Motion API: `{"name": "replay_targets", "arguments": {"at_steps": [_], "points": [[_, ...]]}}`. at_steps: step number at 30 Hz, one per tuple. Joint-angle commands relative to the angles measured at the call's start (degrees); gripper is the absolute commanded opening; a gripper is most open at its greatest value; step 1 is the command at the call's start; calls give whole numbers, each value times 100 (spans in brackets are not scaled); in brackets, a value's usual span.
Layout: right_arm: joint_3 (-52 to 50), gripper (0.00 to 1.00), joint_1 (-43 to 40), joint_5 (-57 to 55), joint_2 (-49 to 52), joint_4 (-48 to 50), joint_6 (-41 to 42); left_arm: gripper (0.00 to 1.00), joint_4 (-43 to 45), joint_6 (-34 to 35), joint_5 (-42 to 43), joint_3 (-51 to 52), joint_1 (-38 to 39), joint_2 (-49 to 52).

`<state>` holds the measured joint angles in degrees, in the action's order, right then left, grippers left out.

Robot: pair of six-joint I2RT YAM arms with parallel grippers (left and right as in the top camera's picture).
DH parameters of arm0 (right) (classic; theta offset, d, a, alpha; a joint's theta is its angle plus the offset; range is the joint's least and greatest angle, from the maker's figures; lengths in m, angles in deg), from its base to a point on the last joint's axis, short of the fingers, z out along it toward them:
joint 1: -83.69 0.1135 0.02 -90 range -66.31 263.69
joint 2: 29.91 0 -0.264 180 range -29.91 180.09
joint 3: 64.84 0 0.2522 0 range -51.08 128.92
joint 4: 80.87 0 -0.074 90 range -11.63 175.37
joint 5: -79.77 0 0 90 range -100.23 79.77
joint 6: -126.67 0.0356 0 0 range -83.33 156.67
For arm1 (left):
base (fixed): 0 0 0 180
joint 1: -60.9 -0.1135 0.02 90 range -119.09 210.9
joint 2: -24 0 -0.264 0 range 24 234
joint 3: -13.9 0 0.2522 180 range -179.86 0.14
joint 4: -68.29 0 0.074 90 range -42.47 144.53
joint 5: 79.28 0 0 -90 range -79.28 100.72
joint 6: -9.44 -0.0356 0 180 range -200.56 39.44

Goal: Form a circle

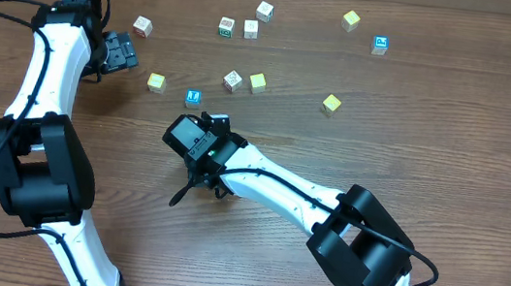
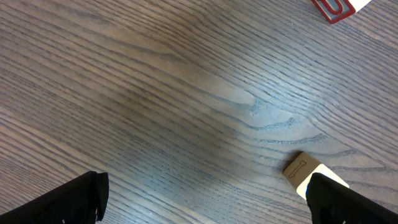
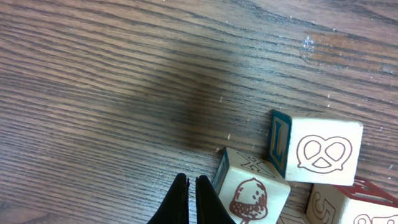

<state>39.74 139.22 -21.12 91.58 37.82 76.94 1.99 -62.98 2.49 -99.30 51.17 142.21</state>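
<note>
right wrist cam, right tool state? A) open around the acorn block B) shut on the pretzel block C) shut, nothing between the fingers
C: the right tool has its fingers pressed together with nothing between them, just beside the acorn block.

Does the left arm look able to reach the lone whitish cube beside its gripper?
Probably yes: the left gripper stands open, and the whitish cube lies close by with only bare table between.

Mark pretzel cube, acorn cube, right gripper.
pretzel cube (image 3: 323, 152), right wrist view, on its pretzel-print face
acorn cube (image 3: 252, 198), right wrist view, on the acorn print
right gripper (image 3: 191, 183), right wrist view, between shut fingertips
</note>
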Motion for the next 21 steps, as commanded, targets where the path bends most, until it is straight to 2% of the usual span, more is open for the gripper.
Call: {"name": "replay_targets", "arguments": {"at_steps": [1, 8, 15, 21], "points": [[166, 4, -26, -61, -9, -116, 0, 100, 11, -46, -28, 35, 39, -57], [780, 4, -52, 162, -437, -1123, -376, 100, 11, -46, -28, 35, 39, -57], [780, 4, -81, 192, -658, -2024, -455, 100, 11, -46, -28, 35, 39, -57], [769, 4, -367, 192, -656, -2293, -448, 100, 11, -46, -28, 35, 39, -57]]}}
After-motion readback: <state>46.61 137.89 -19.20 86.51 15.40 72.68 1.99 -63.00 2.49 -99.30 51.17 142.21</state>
